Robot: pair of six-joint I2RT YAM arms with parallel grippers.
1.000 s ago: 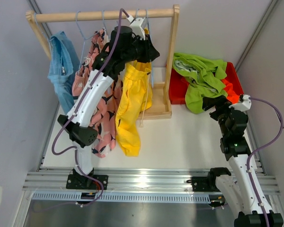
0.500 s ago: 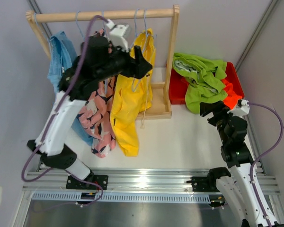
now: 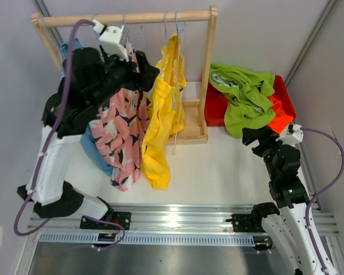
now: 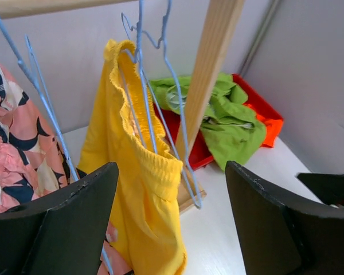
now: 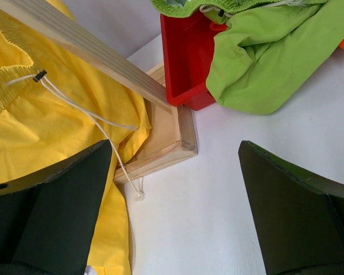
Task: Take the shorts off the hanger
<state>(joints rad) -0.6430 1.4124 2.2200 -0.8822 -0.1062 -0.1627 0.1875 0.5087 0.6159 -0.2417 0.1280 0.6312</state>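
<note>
**A:** Black right gripper (image 5: pixel 175 172), low by the rack foot (image 5: pixel 169 143). Is it holding anything?

**B:** No, it's spread wide with nothing in it. The left gripper (image 4: pixel 172 189), higher up, gapes empty too, facing the yellow shorts (image 3: pixel 157 132) on their hanger (image 4: pixel 140 28).

**A:** Best way to take them?

**B:** I'd pinch the waistband beside the wire, then lift up and sideways so the elastic slips off without dragging the hanger along the rod (image 3: pixel 160 17).

**A:** Anything unclear?

**B:** The blue shorts (image 3: pixel 94 152) are mostly behind the left arm (image 3: pixel 63 132). The orange shorts (image 3: pixel 282 117) lie mostly under the green shorts (image 3: pixel 246 103) in the bin (image 3: pixel 213 112).

Rear overhead; two wrist close-ups of yellow shorts (image 4: pixel 140 195)
</note>
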